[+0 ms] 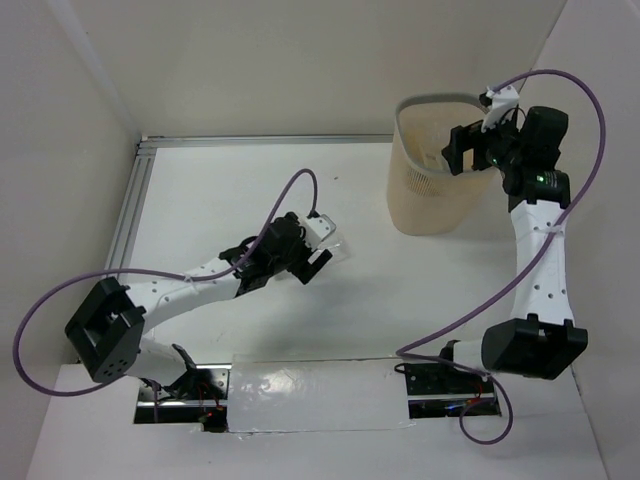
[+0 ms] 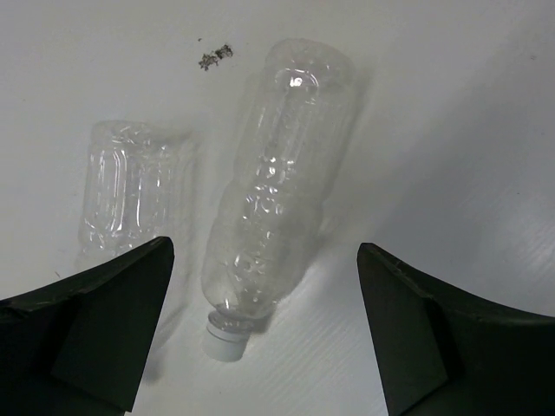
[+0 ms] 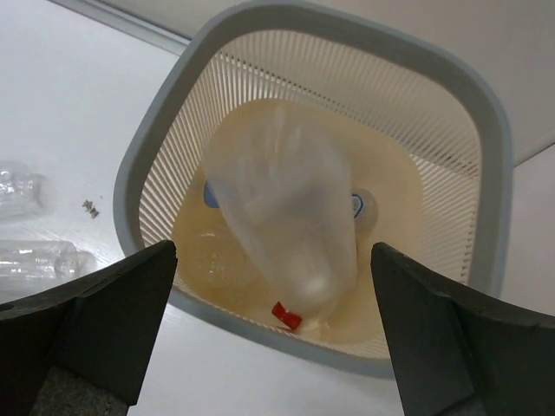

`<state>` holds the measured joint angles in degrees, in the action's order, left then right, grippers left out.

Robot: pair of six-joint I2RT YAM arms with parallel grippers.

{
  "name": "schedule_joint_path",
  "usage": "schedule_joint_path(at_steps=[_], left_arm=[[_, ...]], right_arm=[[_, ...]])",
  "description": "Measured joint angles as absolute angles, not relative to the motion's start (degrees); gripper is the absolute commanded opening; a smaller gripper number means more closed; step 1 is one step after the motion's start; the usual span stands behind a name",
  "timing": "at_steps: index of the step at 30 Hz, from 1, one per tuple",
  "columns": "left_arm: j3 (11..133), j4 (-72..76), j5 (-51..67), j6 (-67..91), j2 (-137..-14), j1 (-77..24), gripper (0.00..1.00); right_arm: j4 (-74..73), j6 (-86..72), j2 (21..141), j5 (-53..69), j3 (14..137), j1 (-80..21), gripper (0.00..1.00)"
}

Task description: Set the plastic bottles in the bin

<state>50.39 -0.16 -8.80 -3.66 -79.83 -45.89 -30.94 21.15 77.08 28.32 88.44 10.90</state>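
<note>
One bin [image 1: 425, 190] is seen at the upper right of the top view. Some bottles [image 3: 211, 195] are already lodged inside, and a blurred bottle [image 3: 286, 208] is inside too, untouched below the spread fingers of the right gripper [image 3: 273, 260]. Two are left on the table [image 1: 250, 190]: a long bottle [image 2: 277, 182], framed by the open left gripper [image 2: 264, 251], and a short bottle [image 2: 130, 191] beside it.

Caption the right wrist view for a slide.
Right fingers spread over the bin; a blurred clear bottle inside, red cap beneath.
</note>
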Motion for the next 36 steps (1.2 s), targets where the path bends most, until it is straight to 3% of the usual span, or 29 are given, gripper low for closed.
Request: schedule_joint_path(at_steps=[11, 18, 23, 25, 29, 36], left_arm=[[59.8, -0.2, -15.4, -9.2, -93.2, -48.5, 1.00], [62.7, -3.0, -15.6, -9.5, -101.0, -48.6, 0.96], [64.0, -4.7, -13.3, -8.6, -103.1, -48.6, 0.75], [64.2, -4.8, -11.6, -8.4, -103.1, -48.6, 0.57], [64.4, -5.0, -8.6, -8.4, -102.0, -48.7, 0.38], [66.3, -6.3, -4.9, -7.0, -92.4, -49.7, 0.35]], right_arm=[[-31.9, 23.1, 68.6, 47.9, 90.4, 15.3, 1.00], [-35.5, 25.5, 67.6, 52.2, 90.4, 15.3, 1.00], [-37.3, 26.8, 67.1, 54.8, 90.4, 15.3, 0.95], [-37.9, 27.0, 66.7, 56.2, 90.3, 15.3, 0.91], [-38.2, 26.9, 65.7, 57.3, 89.4, 15.3, 0.86], [-35.7, 24.0, 63.6, 53.8, 87.2, 15.3, 0.52]])
